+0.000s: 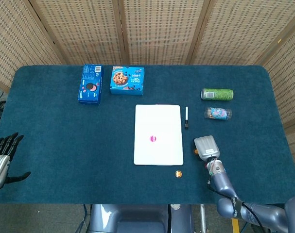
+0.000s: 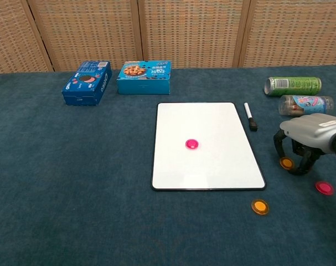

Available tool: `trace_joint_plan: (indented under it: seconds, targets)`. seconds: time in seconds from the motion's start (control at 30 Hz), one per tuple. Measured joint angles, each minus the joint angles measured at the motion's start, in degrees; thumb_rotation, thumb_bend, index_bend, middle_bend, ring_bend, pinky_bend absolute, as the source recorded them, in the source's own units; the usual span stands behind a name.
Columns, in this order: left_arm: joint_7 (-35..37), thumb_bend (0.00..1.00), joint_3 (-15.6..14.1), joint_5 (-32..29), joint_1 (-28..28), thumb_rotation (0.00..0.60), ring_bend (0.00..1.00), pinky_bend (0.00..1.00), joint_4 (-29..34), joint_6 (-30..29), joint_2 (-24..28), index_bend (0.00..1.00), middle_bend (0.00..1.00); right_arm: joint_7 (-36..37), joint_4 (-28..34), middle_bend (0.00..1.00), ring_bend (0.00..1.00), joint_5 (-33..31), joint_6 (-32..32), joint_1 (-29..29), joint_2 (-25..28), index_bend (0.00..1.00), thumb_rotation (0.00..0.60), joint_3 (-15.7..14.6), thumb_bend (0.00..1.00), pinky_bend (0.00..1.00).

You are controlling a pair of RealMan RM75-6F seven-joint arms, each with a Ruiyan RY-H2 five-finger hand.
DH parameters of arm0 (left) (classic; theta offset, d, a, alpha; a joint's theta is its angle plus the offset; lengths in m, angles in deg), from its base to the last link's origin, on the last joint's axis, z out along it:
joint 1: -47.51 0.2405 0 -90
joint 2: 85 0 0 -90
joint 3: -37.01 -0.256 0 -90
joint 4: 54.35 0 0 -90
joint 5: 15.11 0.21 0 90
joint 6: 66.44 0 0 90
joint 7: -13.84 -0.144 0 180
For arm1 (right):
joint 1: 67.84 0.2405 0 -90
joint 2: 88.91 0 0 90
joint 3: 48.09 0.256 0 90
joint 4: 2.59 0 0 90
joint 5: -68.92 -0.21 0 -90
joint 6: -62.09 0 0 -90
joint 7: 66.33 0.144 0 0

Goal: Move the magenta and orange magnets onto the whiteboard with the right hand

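A dark blue carpeted surface [image 2: 73, 183] stands in front of woven wicker screens. Near its middle lies a white whiteboard [image 2: 207, 145] with a thin dark rim, flat on the surface. One magenta magnet [image 2: 192, 144] already sits on the whiteboard, close to its centre.

The right hand [image 2: 303, 145] is lowered over the surface just off the whiteboard's right side, toward the right edge. Its dark fingers [image 2: 277, 145] curve downward and straddle an orange magnet [image 2: 287, 163] that lies on the surface beneath them. Whether the fingers touch the magnet cannot be told, and it does not appear lifted. The hand is partly spread, holding nothing that can be seen.

A second magenta magnet [image 2: 324, 187] lies on the surface close to the right edge, just in front of the hand. A second orange magnet [image 2: 260, 206] lies near the whiteboard's front right corner, off the board.

The left hand [image 1: 1, 158] is held above the far left edge of the surface, fingers apart and empty.

A black marker [image 2: 250, 116] lies beside the whiteboard's right rim. Toward the back right lie a green can [image 2: 292, 85] and a small bottle [image 2: 305, 103], both on their sides. Toward the back left sit a dark blue cookie box [image 2: 87, 82] and a lighter blue cookie box [image 2: 144, 77].
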Motion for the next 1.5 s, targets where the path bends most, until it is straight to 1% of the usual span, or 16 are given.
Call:
trace_joint_plan:
  seconds: [0.17,0.27,0.47,0.63,0.83,1.03,1.07,1.13,1.17,1.2,1.23,1.37,1.5]
  targets:
    - [0.16,0.00,0.04,-0.03,0.00,0.600,0.00,0.00,-0.02,-0.02,0.07,0.00,0.00,-0.09,0.13,0.97,0.90,0.03,-0.06,0.17,-0.01,0.56,0.600,0.26,0.31,1.00]
    - [0.28,0.00,0.05,-0.10,-0.05,0.600,0.00,0.00,-0.04,0.10,0.15,0.00,0.00,-0.31,0.96,0.97,0.90,0.03,-0.27,0.60,0.23,0.56,0.600,0.96,0.31,1.00]
    - [0.45,0.00,0.09,-0.15,-0.08,0.600,0.00,0.00,-0.02,0.15,0.21,0.00,0.00,-2.14,5.59,0.97,0.90,-0.70,-1.09,2.70,1.01,0.56,0.600,3.49,0.31,1.00]
    - [0.73,0.00,0.08,-0.17,-0.13,0.600,0.00,0.00,-0.10,0.27,0.31,0.00,0.00,-7.06,9.63,0.97,0.90,-2.78,-2.58,5.75,0.18,0.56,0.600,5.12,0.31,1.00]
    - [1.66,0.00,0.15,-0.28,-0.14,0.600,0.00,0.00,-0.31,0.35,0.55,0.00,0.00,-13.52,11.68,0.97,0.90,-6.29,-5.06,9.95,-4.59,0.56,0.600,6.21,0.31,1.00]
    - [2.54,0.00,0.22,-0.36,-0.18,0.600,0.00,0.00,-0.47,0.47,0.89,0.00,0.00,-17.54,9.94,0.97,0.90,-9.99,-6.95,13.73,-10.96,0.56,0.600,7.28,0.33,1.00]
    - [2.64,0.00,0.22,-0.34,-0.17,0.600,0.00,0.00,-0.50,0.46,0.92,0.00,0.00,-18.01,9.38,0.97,0.90,-10.55,-7.18,14.19,-11.80,0.54,0.600,7.39,0.33,1.00]
    - [2.88,0.00,0.23,-0.35,-0.16,0.600,0.00,0.00,-0.58,0.47,0.99,0.00,0.00,-19.00,8.30,0.97,0.90,-11.73,-7.76,15.20,-13.29,0.48,0.600,7.60,0.30,1.00]
    - [2.99,0.00,0.23,-0.36,-0.16,0.600,0.00,0.00,-0.60,0.48,1.02,0.00,0.00,-19.27,8.09,0.97,0.90,-12.00,-8.02,15.49,-13.61,0.43,0.600,7.66,0.28,1.00]
    - [3.07,0.00,0.23,-0.36,-0.16,0.600,0.00,0.00,-0.63,0.49,1.05,0.00,0.00,-19.43,8.03,0.97,0.90,-12.16,-8.30,15.66,-13.75,0.40,0.600,7.69,0.26,1.00]
    - [3.12,0.00,0.23,-0.36,-0.16,0.600,0.00,0.00,-0.65,0.51,1.09,0.00,0.00,-19.50,8.11,0.97,0.90,-12.18,-8.46,15.70,-13.73,0.39,0.600,7.69,0.26,1.00]
    - [3.39,0.00,0.24,-0.29,-0.15,0.600,0.00,0.00,-0.63,0.46,1.23,0.00,0.00,-19.44,9.74,0.97,0.90,-11.52,-9.38,15.48,-12.43,0.39,0.600,7.47,0.30,1.00]
    - [3.31,0.00,0.11,-0.07,-0.13,0.600,0.00,0.00,-0.68,0.45,1.20,0.00,0.00,-18.46,13.61,0.97,0.90,-9.87,-10.67,14.18,-8.68,0.39,0.600,6.54,0.31,1.00]
